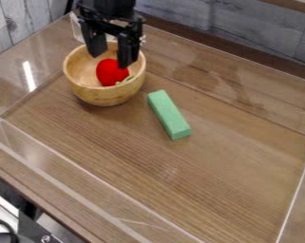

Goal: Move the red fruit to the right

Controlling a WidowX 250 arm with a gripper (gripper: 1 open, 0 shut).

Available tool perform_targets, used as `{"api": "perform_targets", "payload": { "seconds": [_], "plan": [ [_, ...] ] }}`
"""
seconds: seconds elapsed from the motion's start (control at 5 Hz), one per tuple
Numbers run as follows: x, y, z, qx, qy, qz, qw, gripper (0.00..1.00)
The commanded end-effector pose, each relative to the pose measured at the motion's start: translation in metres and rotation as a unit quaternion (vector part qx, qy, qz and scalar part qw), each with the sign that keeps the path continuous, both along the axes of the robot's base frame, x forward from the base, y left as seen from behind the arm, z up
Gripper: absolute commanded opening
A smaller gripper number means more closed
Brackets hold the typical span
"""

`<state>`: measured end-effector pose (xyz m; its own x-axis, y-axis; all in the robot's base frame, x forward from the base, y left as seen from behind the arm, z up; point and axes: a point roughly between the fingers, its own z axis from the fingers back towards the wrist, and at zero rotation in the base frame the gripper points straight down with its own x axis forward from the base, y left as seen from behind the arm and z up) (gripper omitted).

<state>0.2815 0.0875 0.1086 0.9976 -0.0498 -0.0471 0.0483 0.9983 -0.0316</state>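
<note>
The red fruit (110,72) is small, glossy and rounded, and it lies inside a wooden bowl (81,87) at the upper left of the table. My black gripper (111,53) hangs straight down just over the bowl, open, with one finger on each side of the fruit's top. The fingers (90,47) straddle the fruit, and nothing is clamped between them. The fruit's upper edge is partly hidden behind the fingers.
A green rectangular block (169,114) lies on the wooden tabletop just right of the bowl. Clear plastic walls (15,142) border the table at the left and front. A grey plank wall stands behind.
</note>
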Motion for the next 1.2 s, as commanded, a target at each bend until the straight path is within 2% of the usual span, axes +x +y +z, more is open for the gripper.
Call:
{"api": "perform_targets", "payload": {
  "seconds": [0.0,0.4,0.8,1.0],
  "plan": [
    [0.018,0.011,0.010,0.009,-0.035,-0.017,0.9992,1.00],
    [0.024,0.030,-0.016,0.005,-0.045,0.010,0.9989,1.00],
    [0.022,0.053,-0.029,0.001,-0.049,0.033,0.9982,1.00],
    [0.021,0.039,-0.029,0.001,-0.051,0.020,0.9985,1.00]
  ]
}}
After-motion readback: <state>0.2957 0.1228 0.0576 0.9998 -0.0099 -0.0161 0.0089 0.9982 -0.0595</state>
